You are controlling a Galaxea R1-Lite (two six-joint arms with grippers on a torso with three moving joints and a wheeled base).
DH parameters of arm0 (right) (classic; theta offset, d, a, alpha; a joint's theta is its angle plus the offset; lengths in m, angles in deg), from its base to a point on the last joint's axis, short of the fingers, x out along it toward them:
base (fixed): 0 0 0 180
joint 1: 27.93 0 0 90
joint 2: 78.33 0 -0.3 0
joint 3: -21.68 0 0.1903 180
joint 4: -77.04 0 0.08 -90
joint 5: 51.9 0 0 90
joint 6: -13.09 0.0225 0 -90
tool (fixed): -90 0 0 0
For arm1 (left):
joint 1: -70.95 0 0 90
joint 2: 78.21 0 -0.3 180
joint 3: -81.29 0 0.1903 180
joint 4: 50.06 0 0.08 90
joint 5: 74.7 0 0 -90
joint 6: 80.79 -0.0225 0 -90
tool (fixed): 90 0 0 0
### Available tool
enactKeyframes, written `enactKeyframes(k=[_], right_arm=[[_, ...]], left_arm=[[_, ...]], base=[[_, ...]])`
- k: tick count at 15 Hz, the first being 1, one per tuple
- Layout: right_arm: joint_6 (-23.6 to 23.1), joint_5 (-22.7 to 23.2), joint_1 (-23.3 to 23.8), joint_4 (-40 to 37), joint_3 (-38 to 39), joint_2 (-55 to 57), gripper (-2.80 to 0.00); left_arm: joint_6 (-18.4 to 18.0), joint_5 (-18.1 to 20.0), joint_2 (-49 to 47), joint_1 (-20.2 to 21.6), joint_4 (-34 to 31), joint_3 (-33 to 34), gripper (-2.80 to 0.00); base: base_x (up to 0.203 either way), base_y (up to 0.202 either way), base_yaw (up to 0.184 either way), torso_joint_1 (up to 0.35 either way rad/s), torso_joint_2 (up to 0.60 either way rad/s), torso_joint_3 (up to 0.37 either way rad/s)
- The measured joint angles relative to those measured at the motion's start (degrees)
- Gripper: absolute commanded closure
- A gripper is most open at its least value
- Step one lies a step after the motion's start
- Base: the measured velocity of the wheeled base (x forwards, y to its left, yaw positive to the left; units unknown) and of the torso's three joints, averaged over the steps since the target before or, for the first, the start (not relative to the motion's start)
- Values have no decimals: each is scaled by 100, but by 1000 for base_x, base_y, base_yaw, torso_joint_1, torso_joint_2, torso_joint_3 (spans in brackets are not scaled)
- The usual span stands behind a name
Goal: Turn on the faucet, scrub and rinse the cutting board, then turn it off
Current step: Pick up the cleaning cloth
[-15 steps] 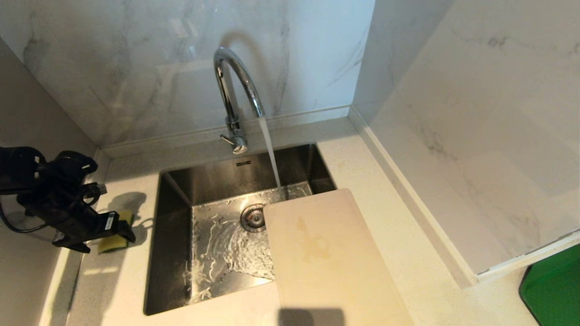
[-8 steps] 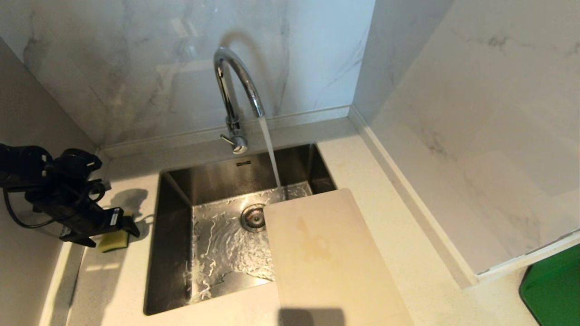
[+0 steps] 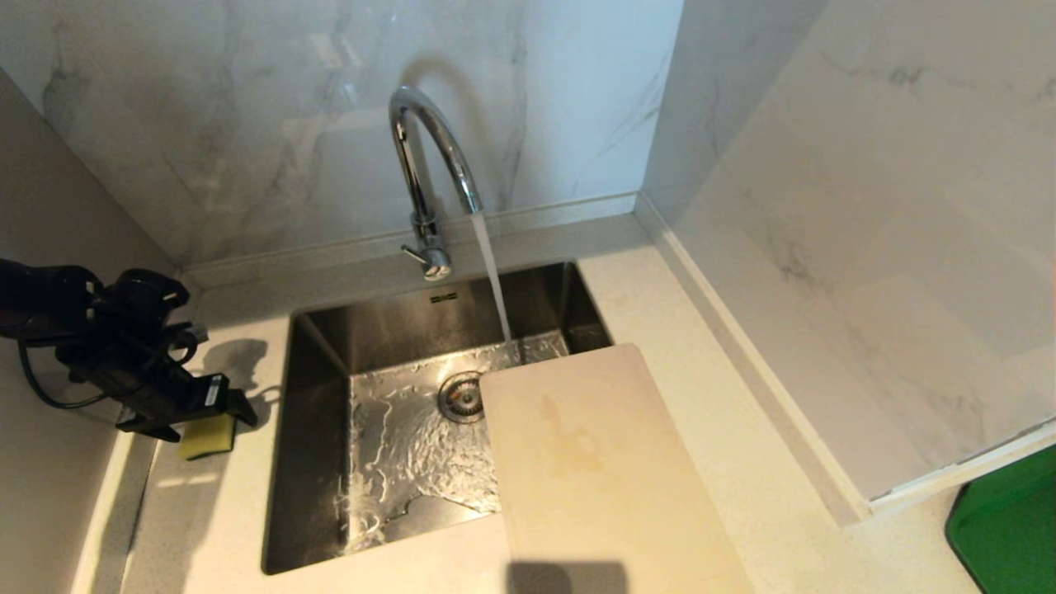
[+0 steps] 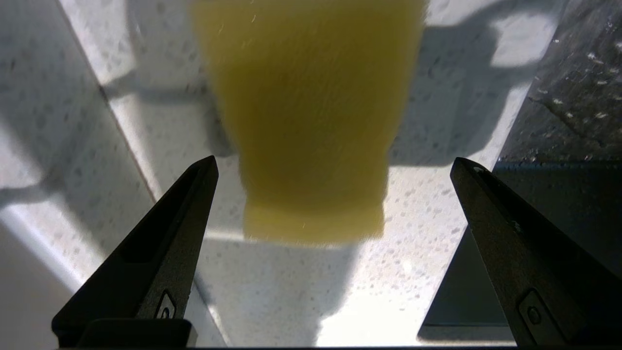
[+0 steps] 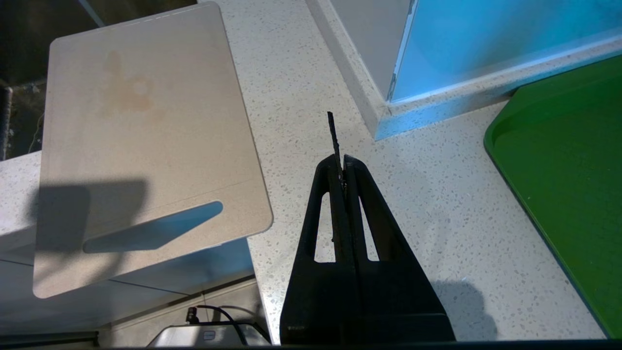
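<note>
While faucet [image 3: 433, 165] runs, L gripper [image 4: 333, 167] gapes.

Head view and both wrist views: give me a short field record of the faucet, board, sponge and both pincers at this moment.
faucet: running, stream falling into the sink
cutting board: lies across the sink's right rim, stained, dry-looking
sponge: yellow, on the counter left of the sink, ungrasped
left pincer: open, fingers either side of the sponge
right pincer: shut, empty, above the counter beside the board
</note>
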Motion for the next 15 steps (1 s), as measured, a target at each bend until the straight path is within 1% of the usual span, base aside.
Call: enactKeyframes(k=[2,3,11,15], right_arm=[[-2,-2,0,1,0,0,0],[0,-2,0,1,0,0,0],[0,0,2,1,0,0,0],[-2,2,0,1,0,0,0]], left_arm=[[0,4,-54,2,36,-64,-280],[2,4,-83,7,50,-87,0],[13,100,-213,0,95,-160,0],[-16,102,-44,-2,75,-177,0]], base=[[0,0,0,0,0,0],[0,0,0,0,0,0],[0,0,0,0,0,0],[0,0,0,0,0,0]])
